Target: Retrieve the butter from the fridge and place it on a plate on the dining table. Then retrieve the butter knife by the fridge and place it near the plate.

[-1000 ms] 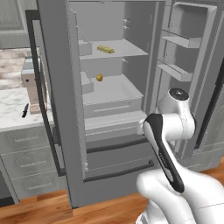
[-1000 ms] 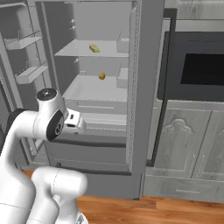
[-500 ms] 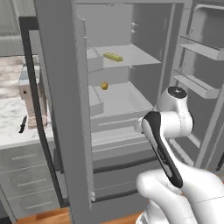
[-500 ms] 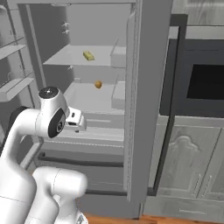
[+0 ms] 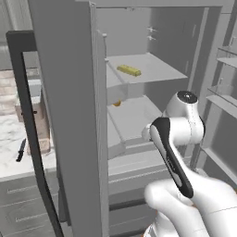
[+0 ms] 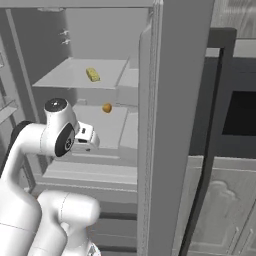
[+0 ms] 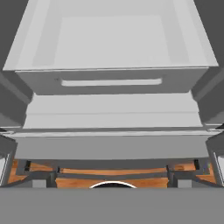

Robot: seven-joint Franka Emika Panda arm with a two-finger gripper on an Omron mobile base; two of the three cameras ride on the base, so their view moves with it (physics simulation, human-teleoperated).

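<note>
butter on open fridge shelf

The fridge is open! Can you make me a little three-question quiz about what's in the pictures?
1. True or false: the butter lies on an upper shelf inside the fridge.
2. What sits on the shelf just below the butter?
A. a small orange ball
B. a plate
C. a bottle
3. Fill in: the butter knife lies on the ______ to the left of the fridge.

Key:
1. True.
2. A, the small orange ball.
3. Counter; the butter knife lies there beside a boxy appliance.
</note>
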